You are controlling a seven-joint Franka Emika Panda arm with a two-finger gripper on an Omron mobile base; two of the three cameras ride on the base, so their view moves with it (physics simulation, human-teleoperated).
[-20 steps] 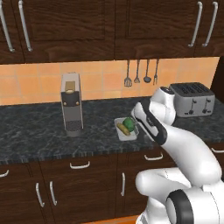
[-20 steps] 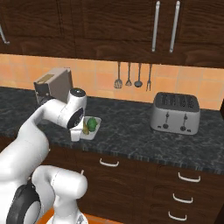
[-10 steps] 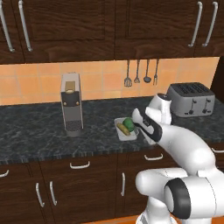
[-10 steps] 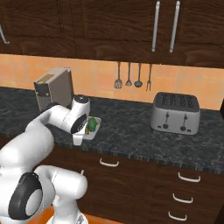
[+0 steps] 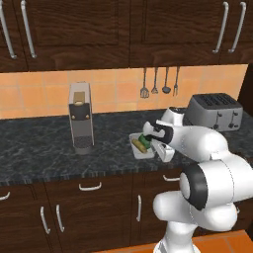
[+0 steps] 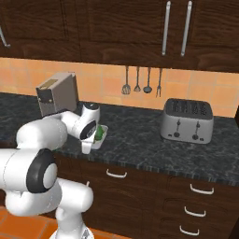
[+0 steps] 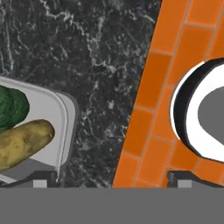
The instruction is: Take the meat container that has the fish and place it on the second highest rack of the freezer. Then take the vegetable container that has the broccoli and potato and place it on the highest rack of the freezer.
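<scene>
The vegetable container point(image 5: 135, 148) is a white tray on the dark counter, with broccoli point(image 5: 147, 139) and a potato point(image 5: 140, 146) in it. The right base view shows the same container point(image 6: 103, 132) just beyond my hand. My gripper point(image 5: 165, 151) hangs low at the tray's front right corner, over the counter's front edge, and points down. In the hand view the tray's rim point(image 7: 65, 127) lies at the left with the potato point(image 7: 24, 142) and broccoli point(image 7: 11, 107). The gripper point(image 7: 113, 179) is open wide, one tip over the tray's rim, nothing between the tips. The meat container with the fish and the freezer are out of view.
A coffee machine point(image 5: 80, 118) stands left of the tray and a toaster point(image 5: 213, 111) to the right. Utensils point(image 5: 158, 84) hang on the orange backsplash. Dark cabinets sit above and below the counter. Orange floor tiles point(image 7: 153, 109) lie past the counter's edge.
The arm's elbow has moved up and forward, bringing the hand lower to the tray's front right corner at the counter's edge. The jaws stayed open and the tray did not move.
</scene>
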